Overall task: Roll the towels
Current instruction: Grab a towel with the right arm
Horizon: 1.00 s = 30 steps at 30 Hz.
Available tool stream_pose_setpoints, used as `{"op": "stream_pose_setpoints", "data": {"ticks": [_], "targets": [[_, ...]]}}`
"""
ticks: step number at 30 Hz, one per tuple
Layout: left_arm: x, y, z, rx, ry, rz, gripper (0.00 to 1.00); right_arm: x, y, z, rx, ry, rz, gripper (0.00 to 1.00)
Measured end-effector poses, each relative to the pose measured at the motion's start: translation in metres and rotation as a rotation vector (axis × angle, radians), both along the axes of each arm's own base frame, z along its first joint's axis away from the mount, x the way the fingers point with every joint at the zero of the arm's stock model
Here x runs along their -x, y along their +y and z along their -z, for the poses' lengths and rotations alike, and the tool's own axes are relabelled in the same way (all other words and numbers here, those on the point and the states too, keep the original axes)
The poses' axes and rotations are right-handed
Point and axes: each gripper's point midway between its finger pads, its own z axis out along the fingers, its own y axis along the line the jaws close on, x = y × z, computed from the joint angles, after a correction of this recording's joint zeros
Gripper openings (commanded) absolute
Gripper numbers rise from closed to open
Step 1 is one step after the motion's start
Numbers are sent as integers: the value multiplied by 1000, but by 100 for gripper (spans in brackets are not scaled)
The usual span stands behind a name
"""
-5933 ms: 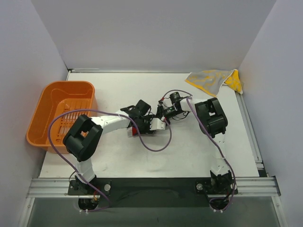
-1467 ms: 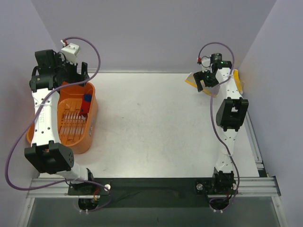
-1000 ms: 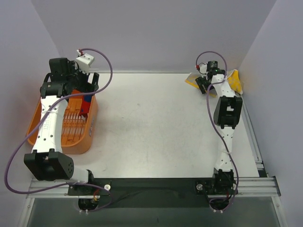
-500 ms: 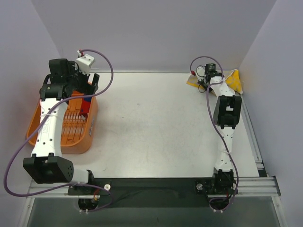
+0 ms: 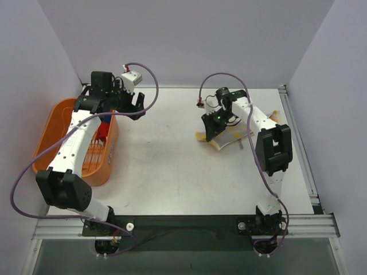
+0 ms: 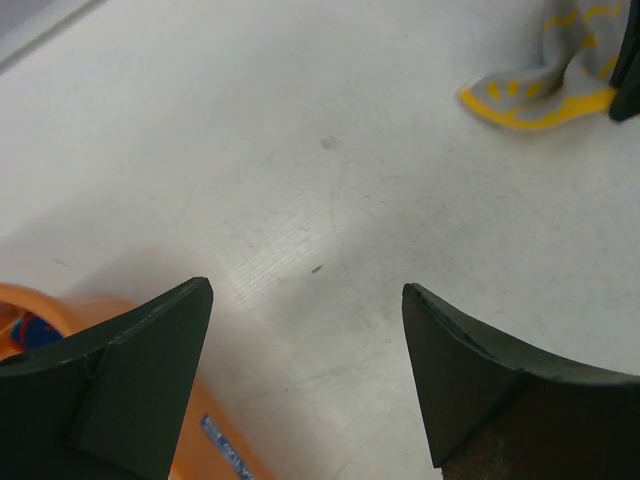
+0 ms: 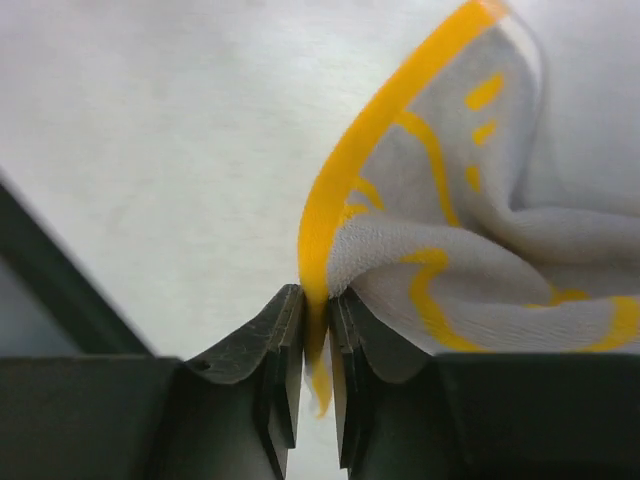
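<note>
White surface [image 5: 172, 172], lightly scuffed, matte. Pale lavender back wall [image 5: 183, 40] and side walls [image 5: 28, 69] enclose it on three sides. Aluminium rail [image 5: 312, 224] along near edge. Lighting even.

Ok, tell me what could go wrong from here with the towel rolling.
1. The right gripper pinches only the thin hem of the yellow towel, so the cloth might slip out if pulled.
2. That towel is bunched and folded, not flat, so a roll started now would likely come out lopsided.
3. The left gripper hangs open close to the orange tub, which holds the red and dark blue towel; a careless move could knock the tub.
</note>
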Motion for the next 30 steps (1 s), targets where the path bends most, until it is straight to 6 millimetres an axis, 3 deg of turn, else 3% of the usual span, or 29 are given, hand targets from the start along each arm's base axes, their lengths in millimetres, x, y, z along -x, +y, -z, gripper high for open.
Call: {"op": "stream_pose_setpoints", "data": {"ticks": [1,3,5,7,9,13,15,18,23,27,30], "targets": [[-1,-5,7,30,35,0,86,12,19,-7,-74,54,3,34],[-4,-11,21,60,91,3,86,30,40,-18,-180,155,25,43],[-4,-18,33,86,129,18,86,33,41,-25,-235,210,63,47],[4,-30,46,84,149,64,87,27,28,-30,-263,221,107,48],[18,-49,59,55,147,153,86,14,3,-32,-269,201,171,47],[62,-95,86,-28,143,400,80,-15,-77,-31,-200,109,328,42],[84,-116,97,-76,133,530,73,-22,-121,-25,-118,69,396,41],[116,-144,112,-140,126,701,67,-24,-169,-17,-10,40,456,42],[153,-181,160,-238,206,878,62,-18,-223,-7,125,33,499,50],[165,-184,202,-296,322,904,61,-30,-251,6,192,42,531,50],[168,-183,220,-314,372,903,61,-42,-263,21,223,47,531,50]]}}
